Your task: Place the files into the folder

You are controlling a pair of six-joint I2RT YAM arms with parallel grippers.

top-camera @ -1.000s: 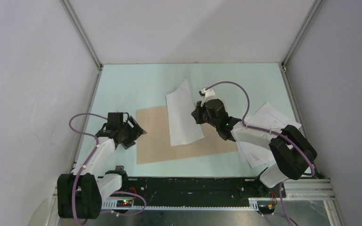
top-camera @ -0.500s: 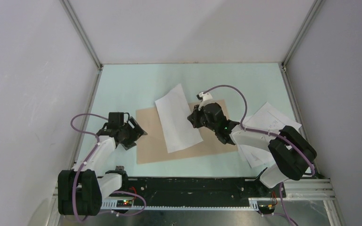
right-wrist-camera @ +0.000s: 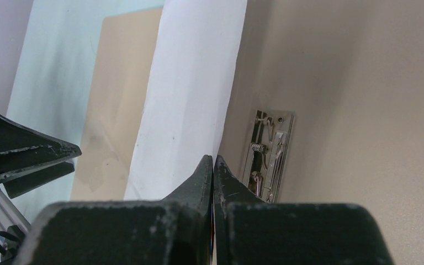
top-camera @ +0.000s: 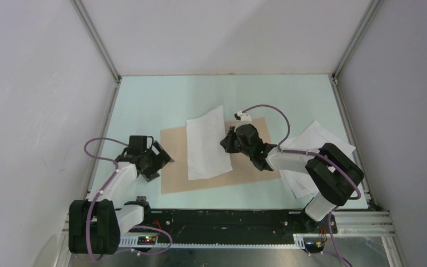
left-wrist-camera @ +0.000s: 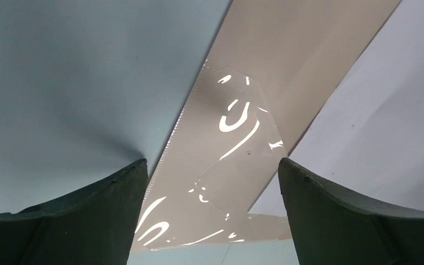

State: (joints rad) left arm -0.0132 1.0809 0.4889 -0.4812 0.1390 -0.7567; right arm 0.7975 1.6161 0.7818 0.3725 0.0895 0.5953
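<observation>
The tan folder lies open and flat on the pale green table, its metal spine clip showing in the right wrist view. My right gripper is shut on the right edge of one white file sheet, which hangs tilted over the folder's middle. My left gripper is open just above the folder's left edge, with nothing between its fingers. The held sheet shows beyond it. More files lie stacked at the right.
White enclosure walls ring the table. The right arm's body covers part of the stack of sheets. A black rail with cables runs along the near edge.
My right gripper has carried the sheet leftward and lower over the folder. The left gripper's jaws have widened a little and it has shifted slightly nearer.
</observation>
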